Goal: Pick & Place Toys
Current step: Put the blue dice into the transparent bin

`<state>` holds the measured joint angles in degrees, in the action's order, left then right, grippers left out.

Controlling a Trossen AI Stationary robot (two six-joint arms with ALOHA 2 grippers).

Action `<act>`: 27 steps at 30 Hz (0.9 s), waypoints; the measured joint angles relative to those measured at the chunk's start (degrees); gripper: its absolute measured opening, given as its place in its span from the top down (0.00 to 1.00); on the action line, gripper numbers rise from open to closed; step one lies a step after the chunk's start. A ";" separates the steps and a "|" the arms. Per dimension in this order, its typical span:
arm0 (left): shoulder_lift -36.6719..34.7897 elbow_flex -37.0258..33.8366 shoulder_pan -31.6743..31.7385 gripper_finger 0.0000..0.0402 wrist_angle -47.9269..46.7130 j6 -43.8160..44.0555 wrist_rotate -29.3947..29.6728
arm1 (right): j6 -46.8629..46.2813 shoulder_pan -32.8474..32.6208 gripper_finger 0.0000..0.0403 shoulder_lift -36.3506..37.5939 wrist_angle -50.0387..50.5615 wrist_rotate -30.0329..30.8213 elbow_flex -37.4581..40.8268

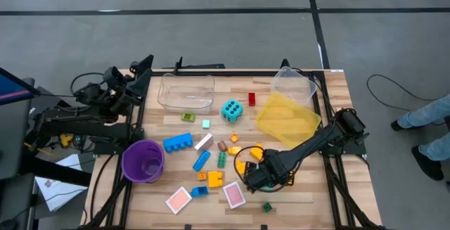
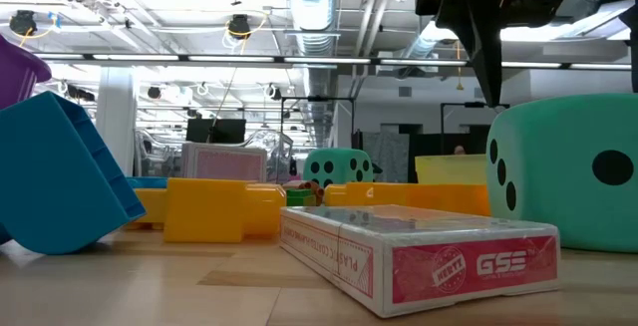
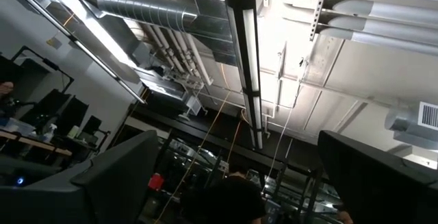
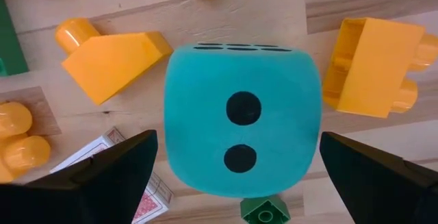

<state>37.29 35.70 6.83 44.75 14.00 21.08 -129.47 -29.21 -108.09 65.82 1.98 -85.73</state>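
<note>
At the far left of the high view the left gripper (image 1: 144, 67) rests off the table's upper-left corner, its fingers spread wide with nothing between them. Across the wooden table (image 1: 337, 188) lie the purple cup (image 1: 143, 161), a blue brick (image 1: 178, 142), two pink cards (image 1: 178, 200), and a cyan die (image 1: 231, 110) at upper centre. At lower right the right gripper (image 1: 259, 179) hovers wide open over a second cyan die (image 4: 241, 131), its fingers on either side without touching, yellow bricks (image 4: 113, 51) around it.
</note>
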 joint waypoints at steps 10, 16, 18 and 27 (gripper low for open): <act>0.01 0.00 0.00 0.01 0.00 0.00 0.00 | 0.03 0.00 0.01 0.00 -0.11 0.00 0.00; -0.01 0.00 0.00 0.01 0.00 0.00 -0.02 | 0.04 0.00 0.01 0.00 0.00 -0.14 0.02; 0.01 0.00 0.00 0.01 0.00 0.00 -0.02 | 0.04 -0.01 0.01 0.00 0.05 -0.32 0.02; 0.00 0.00 -0.01 0.01 0.02 0.00 -0.02 | 0.44 -0.39 0.01 0.04 -4.93 -0.69 3.64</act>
<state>37.29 35.70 6.82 44.77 14.00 21.06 -129.03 -29.61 -108.05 60.89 1.29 -82.09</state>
